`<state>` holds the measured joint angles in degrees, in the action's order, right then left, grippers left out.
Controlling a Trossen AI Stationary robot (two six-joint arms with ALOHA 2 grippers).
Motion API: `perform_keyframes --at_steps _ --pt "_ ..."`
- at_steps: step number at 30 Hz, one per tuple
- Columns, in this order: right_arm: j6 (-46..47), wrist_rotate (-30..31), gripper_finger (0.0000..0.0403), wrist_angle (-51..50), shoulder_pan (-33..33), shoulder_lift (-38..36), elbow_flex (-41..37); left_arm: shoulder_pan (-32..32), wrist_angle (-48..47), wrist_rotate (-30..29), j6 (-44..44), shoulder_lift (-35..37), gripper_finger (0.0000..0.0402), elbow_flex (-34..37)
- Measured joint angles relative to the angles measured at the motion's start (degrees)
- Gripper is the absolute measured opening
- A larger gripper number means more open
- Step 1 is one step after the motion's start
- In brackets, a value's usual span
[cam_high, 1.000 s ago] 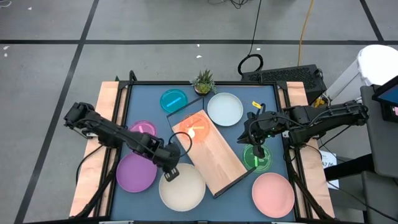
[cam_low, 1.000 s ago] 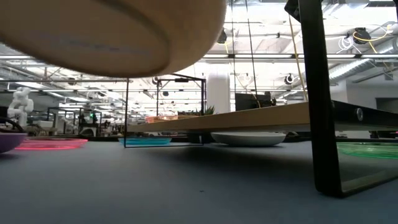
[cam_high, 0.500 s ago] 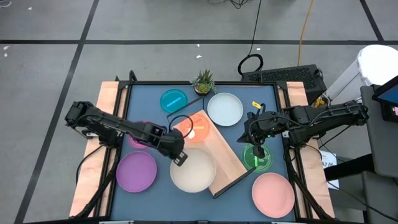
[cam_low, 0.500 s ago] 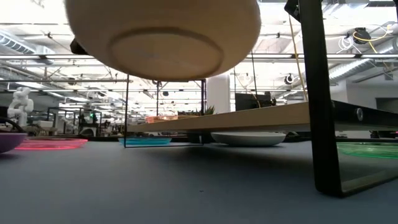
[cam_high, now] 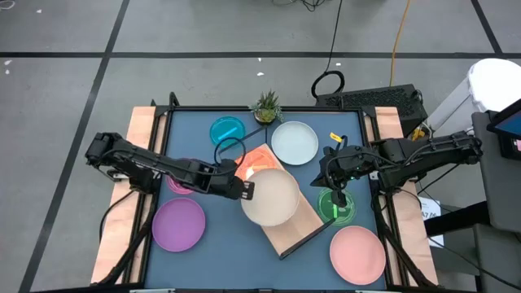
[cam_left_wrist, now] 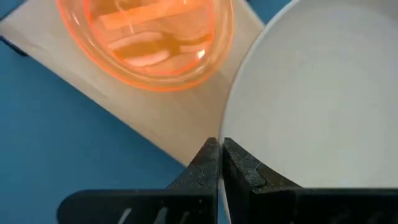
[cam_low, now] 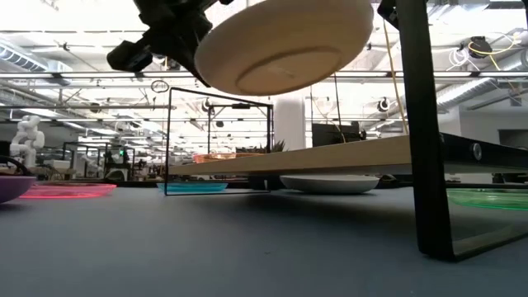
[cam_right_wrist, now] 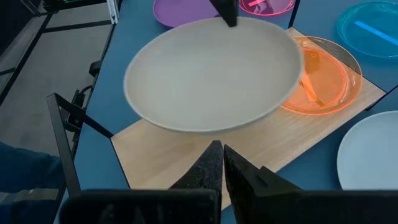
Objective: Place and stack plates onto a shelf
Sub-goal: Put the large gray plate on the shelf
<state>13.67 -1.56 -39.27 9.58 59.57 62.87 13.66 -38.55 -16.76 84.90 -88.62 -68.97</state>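
Observation:
My left gripper [cam_high: 244,189] is shut on the cream plate [cam_high: 273,197] and holds it in the air over the near half of the wooden shelf [cam_high: 303,218]. The low view shows the plate [cam_low: 280,45] well above the shelf board [cam_low: 330,157]. An orange translucent plate [cam_high: 251,167] rests on the shelf's far end. My right gripper [cam_high: 336,198] hangs shut and empty above the green plate [cam_high: 338,210] at the table's right; its shut fingertips [cam_right_wrist: 217,163] show in the right wrist view. My left gripper pinches the cream plate's rim [cam_left_wrist: 231,134] on the side facing the table's left, one finger [cam_left_wrist: 239,171] on the upper face and the other under it. The fingers come from the table's left, slanting down. The plate is lifted clear and slightly tilted.
On the blue table lie a purple plate [cam_high: 178,224], a magenta plate [cam_high: 177,185] partly under my left arm, a cyan plate [cam_high: 227,130], a pale plate [cam_high: 294,142] and a pink plate [cam_high: 356,253]. A small potted plant [cam_high: 266,106] stands at the far edge.
My left gripper has carried the cream plate from the near side, left of the shelf, toward the table's right and far edge, and up, until it hangs over the shelf. The wrist has rolled, and the plate has turned with it. My right arm has kept still.

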Motion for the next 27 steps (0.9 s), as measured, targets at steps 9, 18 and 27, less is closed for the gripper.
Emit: perform_keyframes --at_steps 9,18,27 --pt "-4.1 0.6 0.0 0.0 0.0 -0.6 0.0 3.1 7.2 -6.0 9.9 -2.4 0.0006 0.0" --pt "-5.2 10.8 0.0 -0.5 0.0 -5.9 0.0 5.8 15.5 -7.1 12.6 -7.5 0.0006 0.0" --pt "-5.5 11.0 0.0 -0.5 -0.1 -8.8 0.0 6.9 17.5 -7.1 14.3 -9.9 0.0006 0.1"
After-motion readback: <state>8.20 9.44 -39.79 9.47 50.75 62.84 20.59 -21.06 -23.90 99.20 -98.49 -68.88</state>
